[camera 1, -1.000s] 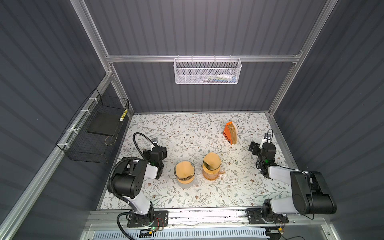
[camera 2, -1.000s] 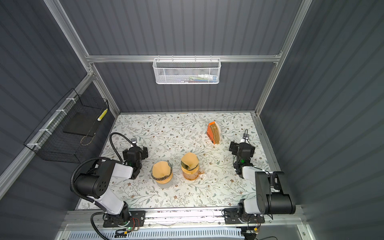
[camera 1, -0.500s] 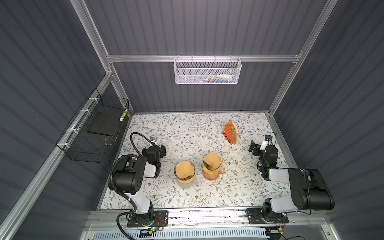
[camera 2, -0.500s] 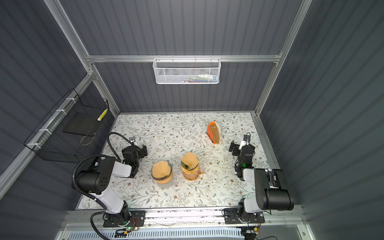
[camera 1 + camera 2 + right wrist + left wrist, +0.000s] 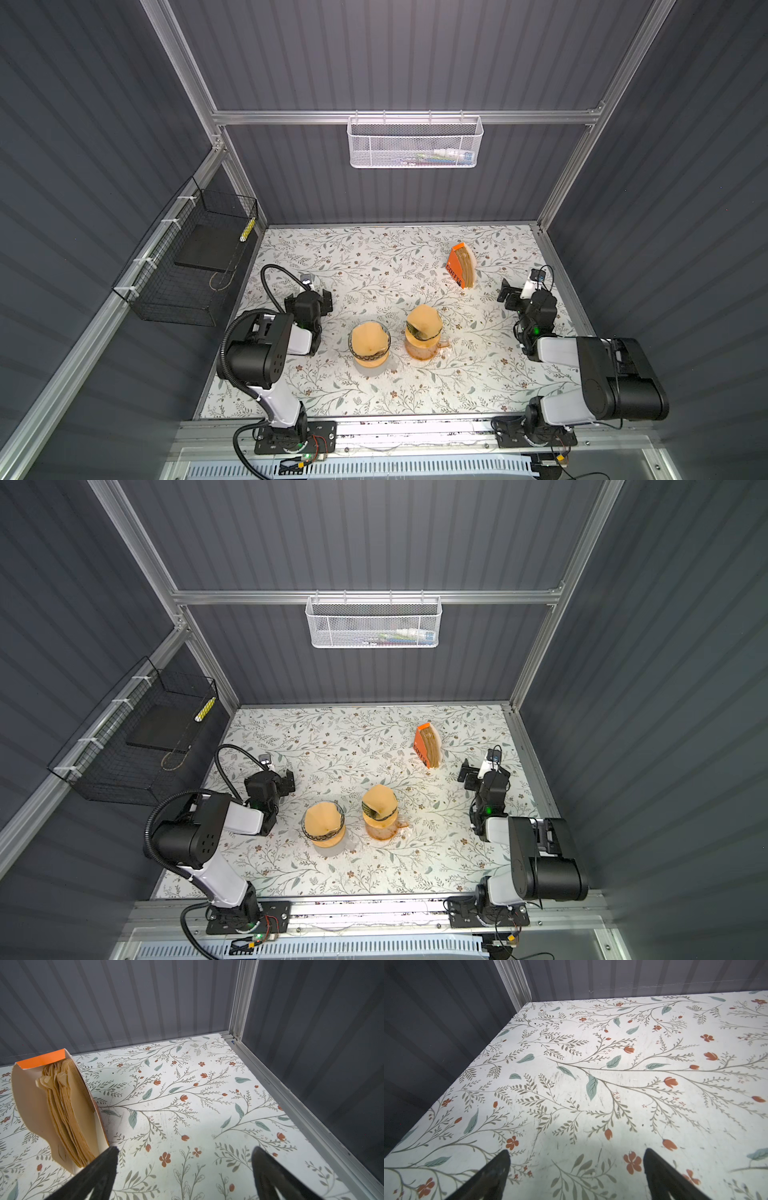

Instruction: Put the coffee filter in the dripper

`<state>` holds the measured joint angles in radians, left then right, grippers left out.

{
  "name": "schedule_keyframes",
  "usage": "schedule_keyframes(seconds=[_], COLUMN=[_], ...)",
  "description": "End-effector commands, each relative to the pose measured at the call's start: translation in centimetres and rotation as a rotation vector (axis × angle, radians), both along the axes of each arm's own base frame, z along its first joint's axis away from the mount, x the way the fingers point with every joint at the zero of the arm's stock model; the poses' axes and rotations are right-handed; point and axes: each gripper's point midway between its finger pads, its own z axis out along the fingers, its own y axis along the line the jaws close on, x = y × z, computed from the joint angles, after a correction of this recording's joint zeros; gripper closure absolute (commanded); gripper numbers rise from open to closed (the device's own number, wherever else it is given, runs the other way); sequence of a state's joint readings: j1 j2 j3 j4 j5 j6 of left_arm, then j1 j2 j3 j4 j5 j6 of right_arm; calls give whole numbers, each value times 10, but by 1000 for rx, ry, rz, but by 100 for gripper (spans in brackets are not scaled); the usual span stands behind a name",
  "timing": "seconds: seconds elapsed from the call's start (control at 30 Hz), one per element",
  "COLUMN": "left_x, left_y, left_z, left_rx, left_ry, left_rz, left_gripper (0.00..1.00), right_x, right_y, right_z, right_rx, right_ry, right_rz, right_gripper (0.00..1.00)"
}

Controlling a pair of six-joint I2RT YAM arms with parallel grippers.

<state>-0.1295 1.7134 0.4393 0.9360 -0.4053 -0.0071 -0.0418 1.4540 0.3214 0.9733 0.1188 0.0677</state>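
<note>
Two brown paper coffee filters sit in two drippers mid-table in both top views. One filter lies in a glass dripper. The other filter stands up out of a dripper on an orange jug. An orange box of spare filters stands behind them; in the right wrist view its filters lie beside one finger. My left gripper is open over bare table, left of the drippers. My right gripper is open and empty, right of the box.
A white mesh basket hangs on the back wall. A black wire basket hangs on the left wall. Dark panels and aluminium rails close in the floral table on three sides.
Both arms have shifted slightly while staying low at the table's sides. The filters, drippers and box stand as before, and both grippers have stayed open.
</note>
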Motion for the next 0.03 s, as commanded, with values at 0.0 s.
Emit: schedule_keyframes(seconds=[0.0], left_x=[5], left_y=[1], left_z=[6], left_rx=[-7], left_ry=[-23], left_rz=[-2], left_gripper=[0], right_x=[0], right_y=[0], right_z=[0], right_rx=[1], right_ry=[-8], right_rz=[5], right_gripper=[1])
